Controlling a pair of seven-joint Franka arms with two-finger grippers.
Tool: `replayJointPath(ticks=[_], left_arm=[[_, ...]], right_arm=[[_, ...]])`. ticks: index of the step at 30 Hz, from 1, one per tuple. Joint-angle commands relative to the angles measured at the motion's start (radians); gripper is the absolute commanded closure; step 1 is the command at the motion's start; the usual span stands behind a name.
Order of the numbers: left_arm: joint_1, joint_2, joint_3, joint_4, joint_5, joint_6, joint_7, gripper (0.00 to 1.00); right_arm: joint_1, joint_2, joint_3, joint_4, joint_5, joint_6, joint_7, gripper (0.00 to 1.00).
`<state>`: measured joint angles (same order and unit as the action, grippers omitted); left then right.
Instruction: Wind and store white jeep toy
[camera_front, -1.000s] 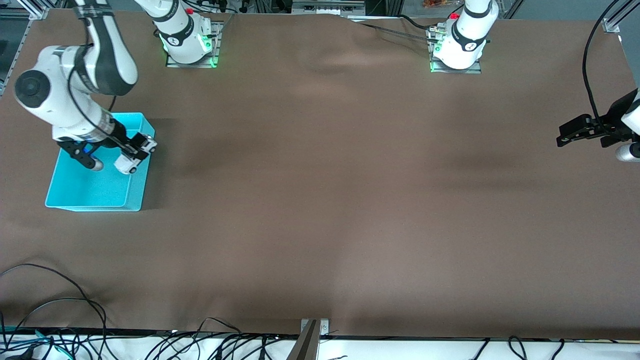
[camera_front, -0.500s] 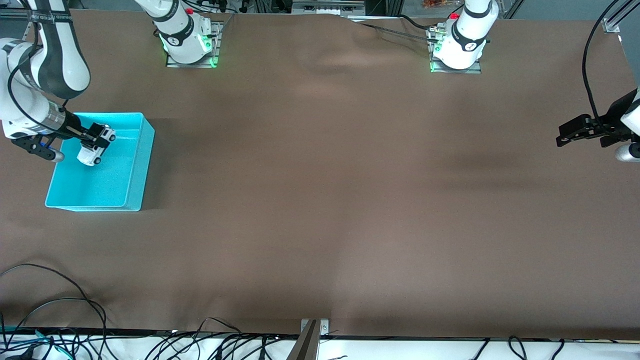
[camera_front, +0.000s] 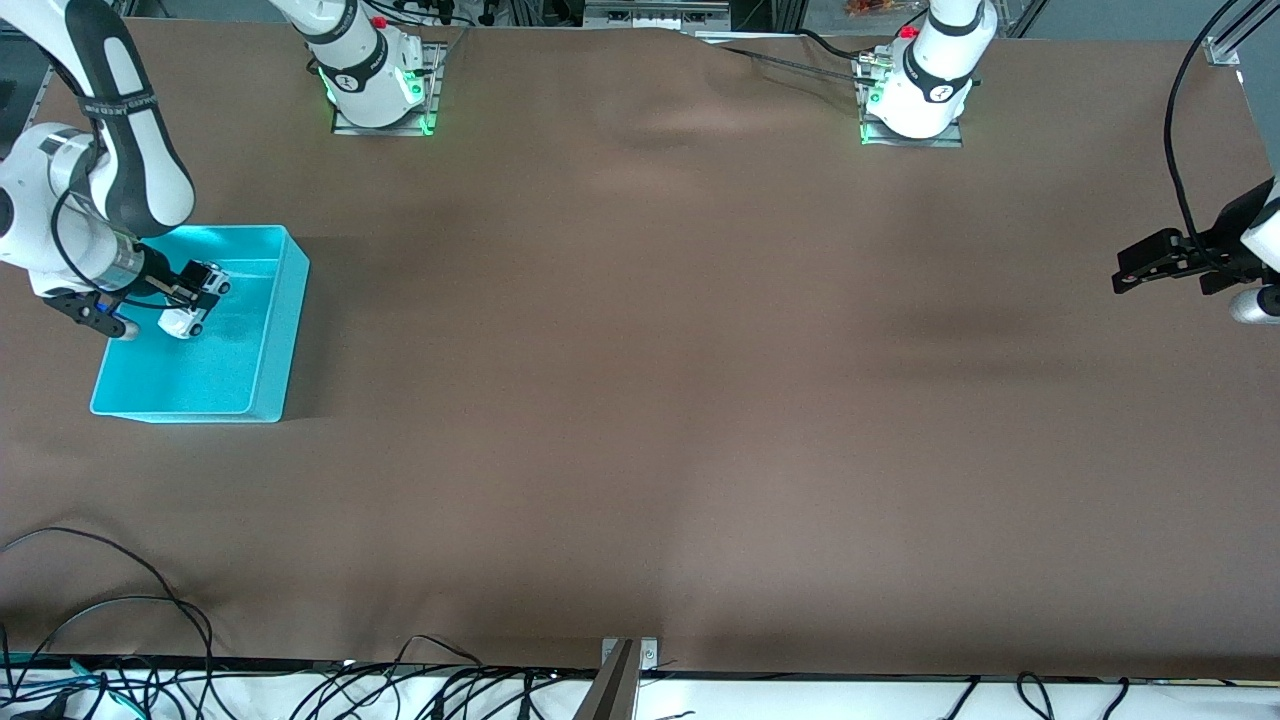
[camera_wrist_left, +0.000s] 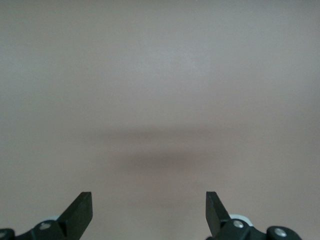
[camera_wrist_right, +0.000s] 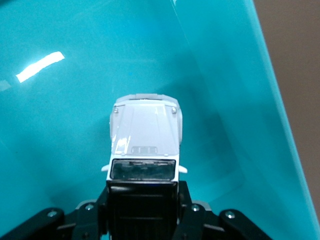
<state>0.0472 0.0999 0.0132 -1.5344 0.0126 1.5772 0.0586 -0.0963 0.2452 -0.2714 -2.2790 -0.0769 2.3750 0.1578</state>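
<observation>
Toy first: the small boxy white jeep toy with a black roof and dark windows is held up inside the open cyan plastic bin. In the front view the white jeep toy hangs over the part of the bin that lies farther from the front camera. It may be just above the bin's floor or touching it; the pictures do not make that plain. In the right wrist view its hood points away from the wrist, down toward the shiny cyan floor.

The right gripper is pinching the jeep by its two sides at the black roof end. The black fingers press against the toy on each side. The right arm reaches in over the bin from the edge of the table.

The cyan bin sits on the flat brown table cover, at the right arm's end of the table.

The left gripper waits over the brown cover at the left arm's end of the table, well apart from the bin. Its two black fingers are spread wide with nothing between them.

Black cables lie along the table edge nearest the front camera.
</observation>
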Motion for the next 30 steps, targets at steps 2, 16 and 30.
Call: replayJointPath(ticks=[2, 16, 30], left_arm=[[-0.003, -0.006, 0.005, -0.003, -0.028, -0.01, 0.006, 0.0], [-0.003, -0.006, 0.005, -0.003, -0.028, -0.01, 0.006, 0.0], [-0.003, -0.006, 0.005, -0.003, -0.028, -0.01, 0.006, 0.0]], right_arm=[[0.001, 0.054, -0.002, 0.013, -0.003, 0.041, 0.009, 1.0], [-0.008, 0.115, -0.002, 0.012, -0.003, 0.105, 0.009, 0.87], [-0.008, 0.065, -0.002, -0.017, -0.003, 0.096, 0.037, 0.1]])
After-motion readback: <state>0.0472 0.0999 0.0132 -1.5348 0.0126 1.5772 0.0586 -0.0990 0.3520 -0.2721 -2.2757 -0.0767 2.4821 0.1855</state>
